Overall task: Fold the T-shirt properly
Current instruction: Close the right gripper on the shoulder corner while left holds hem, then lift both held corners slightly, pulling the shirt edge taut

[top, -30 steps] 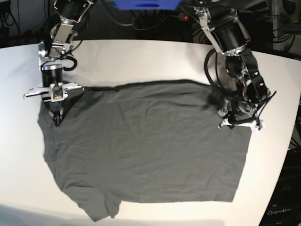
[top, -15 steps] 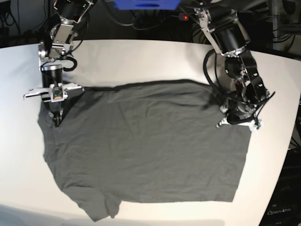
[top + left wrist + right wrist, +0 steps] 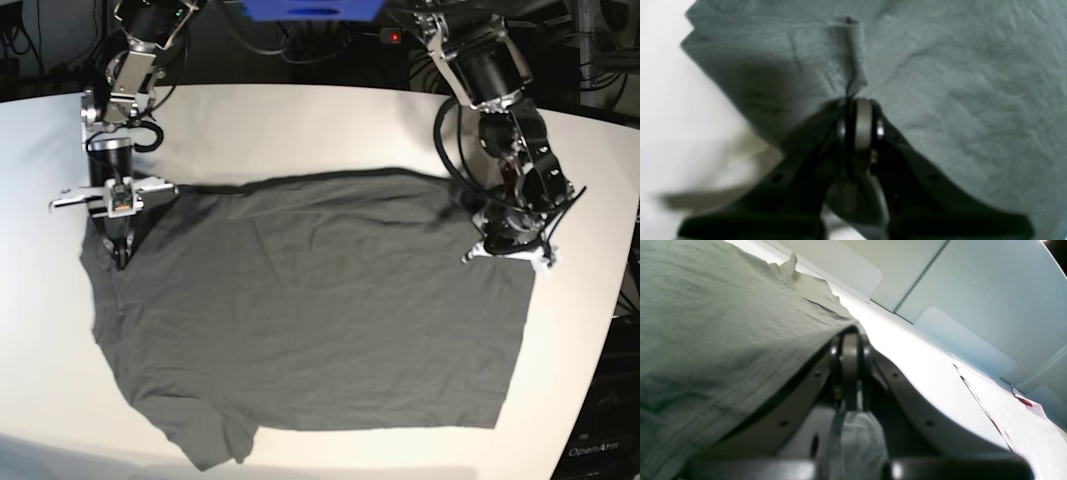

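The dark grey T-shirt [image 3: 310,300] lies spread flat on the white table [image 3: 300,120], one sleeve at the near left. In the base view my left gripper [image 3: 505,262] is down on the shirt's far right corner. The left wrist view shows this gripper [image 3: 853,100] shut, with a raised ridge of T-shirt [image 3: 957,83] fabric pinched between its tips. My right gripper [image 3: 121,258] points sideways at the shirt's far left edge. The right wrist view has its fingers [image 3: 848,331] shut, the T-shirt [image 3: 723,323] draped over one finger and cloth showing between them.
Bare table surrounds the shirt, with its curved edge at the near right [image 3: 590,400]. Dark equipment and cables stand behind the table, and a blue block [image 3: 310,8] hangs at top centre. Pale panels [image 3: 973,290] rise behind the table in the right wrist view.
My left gripper has closed on the shirt's right corner, and its arm has shifted slightly. The right arm and the shirt lie as before.
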You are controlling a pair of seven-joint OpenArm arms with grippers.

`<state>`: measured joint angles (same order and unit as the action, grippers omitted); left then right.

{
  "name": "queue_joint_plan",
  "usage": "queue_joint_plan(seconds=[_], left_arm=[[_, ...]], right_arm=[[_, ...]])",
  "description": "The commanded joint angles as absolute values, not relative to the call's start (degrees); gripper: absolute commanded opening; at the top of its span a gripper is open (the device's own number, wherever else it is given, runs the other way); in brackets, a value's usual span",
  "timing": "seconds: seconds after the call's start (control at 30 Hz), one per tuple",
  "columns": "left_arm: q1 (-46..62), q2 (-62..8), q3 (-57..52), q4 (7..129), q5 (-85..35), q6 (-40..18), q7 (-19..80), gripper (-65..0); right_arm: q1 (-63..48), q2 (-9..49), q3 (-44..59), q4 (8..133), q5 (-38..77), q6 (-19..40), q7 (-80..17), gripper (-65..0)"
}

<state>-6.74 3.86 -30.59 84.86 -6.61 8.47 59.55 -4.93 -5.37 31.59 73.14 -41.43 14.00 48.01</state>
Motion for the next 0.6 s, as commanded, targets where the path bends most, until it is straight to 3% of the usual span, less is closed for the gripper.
queue_joint_plan(seconds=[0.0,0.27,0.57], left_arm=[[-7.4,3.6,-30.6,87.6,-6.9,8.2,58.9,-62.1],[-7.2,4.1,-30.6,96.7,-7.1,8.0,61.7,-62.1],[-8.5,3.7,-30.6,97.0,-7.1,8.0,61.7,-62.1]], right_arm=[[-4.2,-4.8,31.6,74.3,-40.4,14.5,49.6,-65.0],[-4.4,-4.8,31.6,74.3,-40.4,14.5,49.6,-65.0],[-4.1,-4.8,31.5,74.0,-40.4,14.7,49.5,-65.0]])
